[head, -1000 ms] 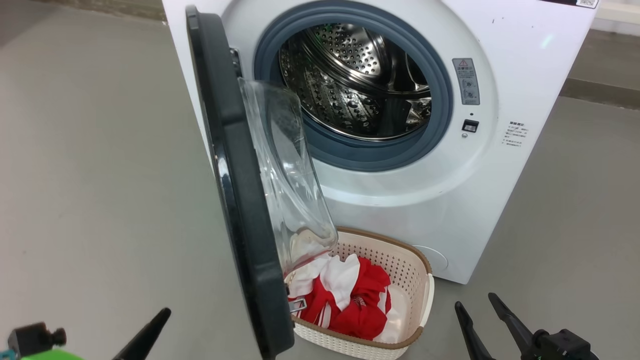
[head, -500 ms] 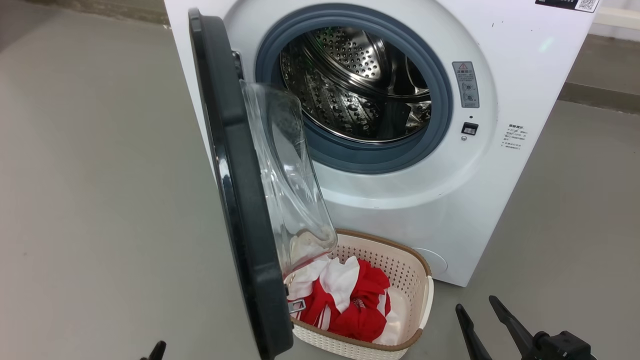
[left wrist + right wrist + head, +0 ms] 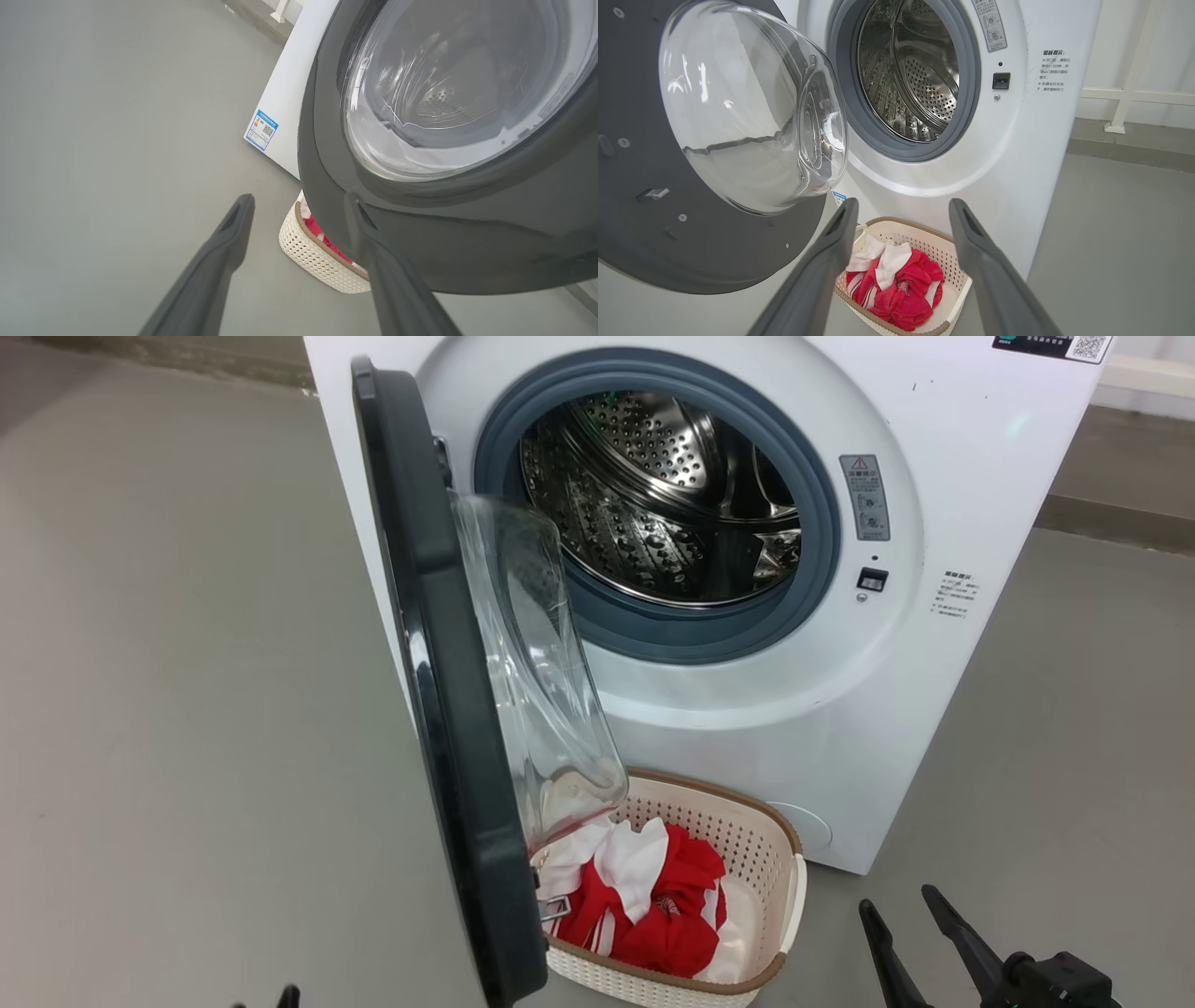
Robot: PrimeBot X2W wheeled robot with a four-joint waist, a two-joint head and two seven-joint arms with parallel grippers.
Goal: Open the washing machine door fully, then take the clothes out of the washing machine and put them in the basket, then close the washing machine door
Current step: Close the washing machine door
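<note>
Our nearer left gripper (image 3: 300, 200), spread empty like our right gripper (image 3: 900, 205), has the washing machine door (image 3: 467, 233) at one o'clock.

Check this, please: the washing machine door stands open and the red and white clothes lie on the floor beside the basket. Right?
One mistake: the clothes lie inside the basket, not on the floor beside it, as the right wrist view shows. The washing machine door does stand open.
</note>
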